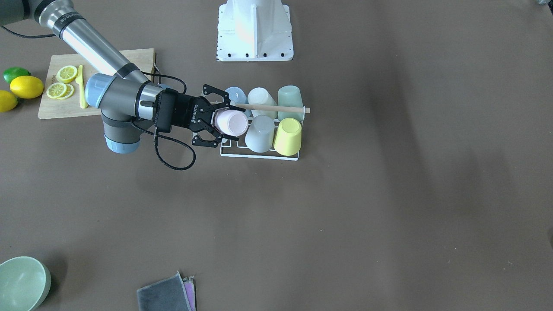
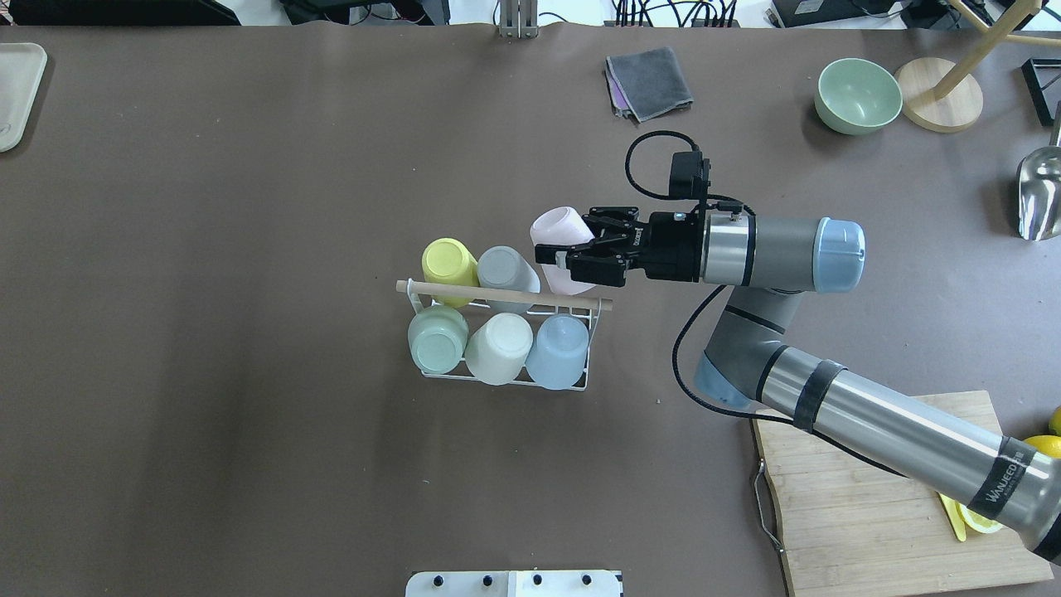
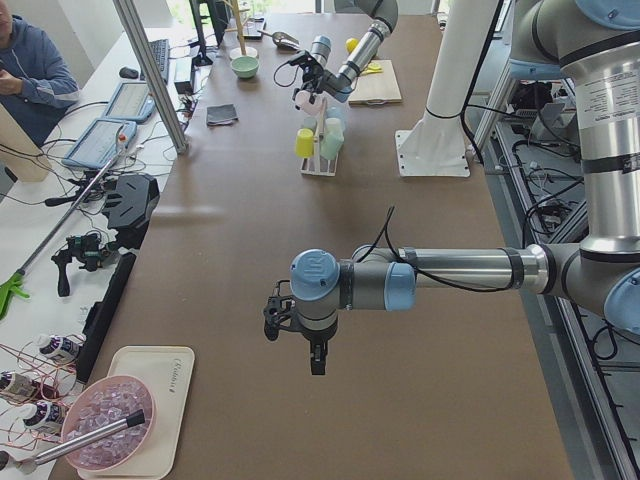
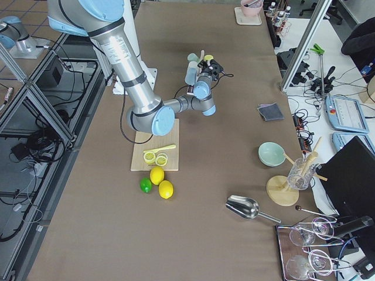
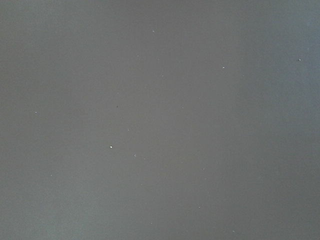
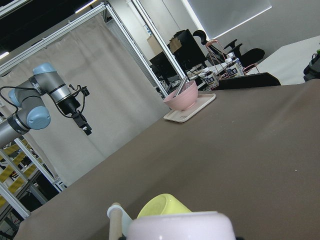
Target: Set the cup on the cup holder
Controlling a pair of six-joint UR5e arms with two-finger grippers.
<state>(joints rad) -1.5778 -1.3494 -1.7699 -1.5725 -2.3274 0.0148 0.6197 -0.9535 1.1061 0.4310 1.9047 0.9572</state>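
Wooden cutting board (image 1: 129,58), near right, bearing lemon slices (image 1: 67,73) and yellow knife (image 1: 81,86); two lemons (image 1: 27,87) and lime (image 1: 15,74) beside it. Green bowl (image 2: 858,95), metal scoop (image 2: 1040,195), grey cloth (image 2: 651,81): far right.

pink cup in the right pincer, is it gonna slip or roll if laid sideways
The pink cup looks smooth, so it may slip slightly in the right pincer. Its round, tapered wall would probably roll in a curve. Held up by the pincer alone, it is likely light.

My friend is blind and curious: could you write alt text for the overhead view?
The right gripper holds a pink cup, tilted, at the free corner of a white wire cup holder that carries five other cups. A cutting board, green bowl and grey cloth lie farther off.
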